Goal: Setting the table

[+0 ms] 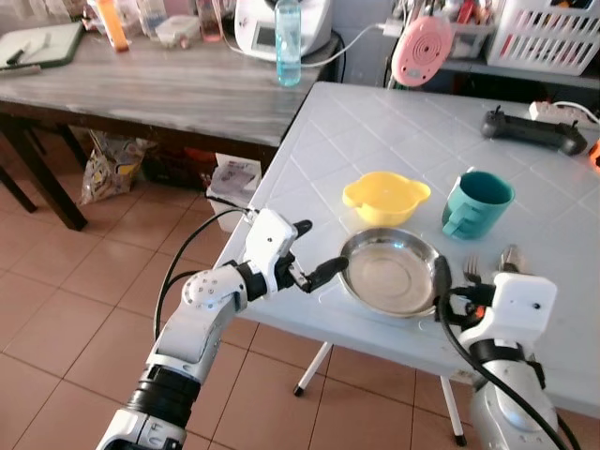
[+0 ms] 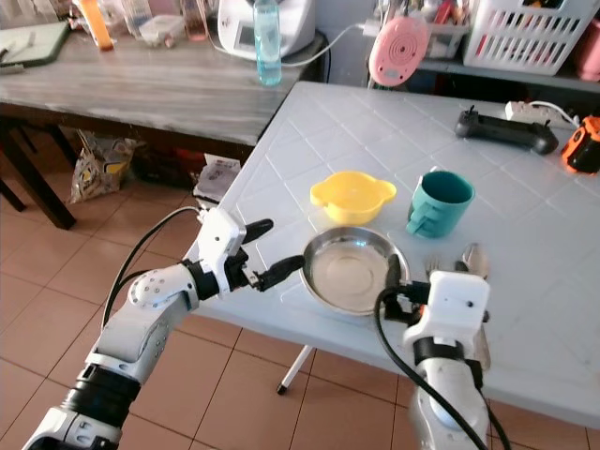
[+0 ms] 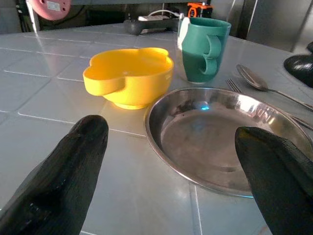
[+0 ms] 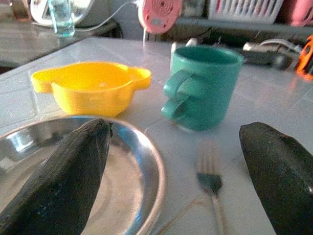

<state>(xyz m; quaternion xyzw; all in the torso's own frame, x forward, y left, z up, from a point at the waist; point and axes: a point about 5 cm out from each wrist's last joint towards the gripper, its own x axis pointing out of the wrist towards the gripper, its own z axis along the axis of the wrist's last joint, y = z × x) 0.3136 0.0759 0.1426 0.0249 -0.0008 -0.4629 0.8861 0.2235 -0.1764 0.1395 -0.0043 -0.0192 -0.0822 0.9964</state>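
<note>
A round steel plate [image 1: 389,274] lies near the front edge of the white tiled table [image 1: 375,131]. Behind it stand a yellow bowl [image 1: 384,197] and a teal mug [image 1: 476,203]. A fork [image 4: 210,178] and a spoon [image 1: 509,258] lie to the right of the plate. My left gripper [image 1: 317,251] is open at the plate's left rim, with one fingertip almost touching the rim and nothing held. My right gripper [image 4: 173,129] is open low over the table. One of its fingers [image 4: 73,171] is above the plate's right rim, the other is beyond the fork, and the fork lies between them.
A black controller [image 1: 532,131], a pink round device [image 1: 422,49] and a white basket [image 1: 548,33] sit at the table's far side. A dark wooden table [image 1: 141,89] with a water bottle [image 1: 288,42] stands to the left. Tiled floor [image 1: 84,281] lies below.
</note>
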